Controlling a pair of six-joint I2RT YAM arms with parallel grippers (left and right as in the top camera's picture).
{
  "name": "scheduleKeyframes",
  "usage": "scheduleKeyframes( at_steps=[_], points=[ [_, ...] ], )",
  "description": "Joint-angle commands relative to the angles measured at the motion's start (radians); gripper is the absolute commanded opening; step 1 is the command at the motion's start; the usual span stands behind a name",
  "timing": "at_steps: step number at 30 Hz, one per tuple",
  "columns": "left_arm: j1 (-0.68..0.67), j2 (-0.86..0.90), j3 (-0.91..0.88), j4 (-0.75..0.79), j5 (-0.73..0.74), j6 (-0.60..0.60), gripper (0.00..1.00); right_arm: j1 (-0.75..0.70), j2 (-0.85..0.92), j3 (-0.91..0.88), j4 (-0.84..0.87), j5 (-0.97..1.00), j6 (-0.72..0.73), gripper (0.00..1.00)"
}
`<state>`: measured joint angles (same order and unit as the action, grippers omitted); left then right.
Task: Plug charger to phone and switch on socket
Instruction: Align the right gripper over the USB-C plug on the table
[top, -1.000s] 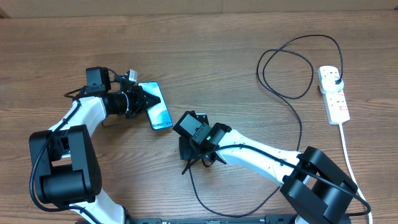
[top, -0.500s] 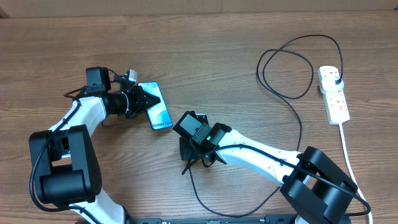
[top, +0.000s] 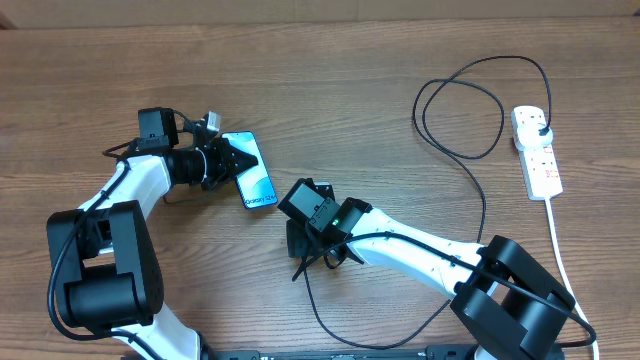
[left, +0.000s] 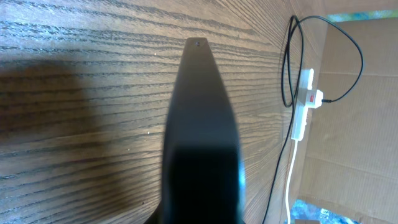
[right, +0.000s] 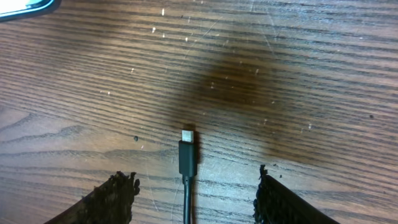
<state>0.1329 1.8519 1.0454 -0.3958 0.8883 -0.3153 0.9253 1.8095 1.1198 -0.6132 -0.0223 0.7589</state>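
Wood-grain worktop (top: 330, 60) carried the charger tip (right: 187, 152) between your spread right fingers (right: 115, 200); you needed to pinch squarely behind its metal end, with your left fingers (top: 230, 160) pressed together at the phone (top: 260, 182).

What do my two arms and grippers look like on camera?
Both the left arm and the right arm have white links, bulky black joints and thin black cables alongside. A green light glows on the right wrist. The left gripper has smooth tapering black fingers; the right gripper's tips carry rough black pads.
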Motion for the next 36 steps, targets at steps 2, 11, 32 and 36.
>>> scheduleKeyframes(
  at_steps=[2, 11, 32, 36],
  points=[
    [0.003, -0.021, -0.001, 0.004, 0.024, 0.005, 0.04, 0.014, 0.0, -0.002, 0.007, -0.002, 0.0, 0.65],
    [0.003, -0.021, -0.001, 0.004, 0.024, 0.005, 0.04, 0.024, 0.0, -0.002, 0.007, -0.002, 0.0, 0.68],
    [0.003, -0.021, -0.001, 0.004, 0.024, 0.005, 0.04, 0.071, 0.0, -0.002, 0.037, 0.022, 0.0, 0.7],
    [0.003, -0.021, -0.001, 0.004, 0.024, 0.005, 0.04, 0.071, 0.0, -0.002, 0.037, 0.027, 0.0, 0.7]
  ],
)
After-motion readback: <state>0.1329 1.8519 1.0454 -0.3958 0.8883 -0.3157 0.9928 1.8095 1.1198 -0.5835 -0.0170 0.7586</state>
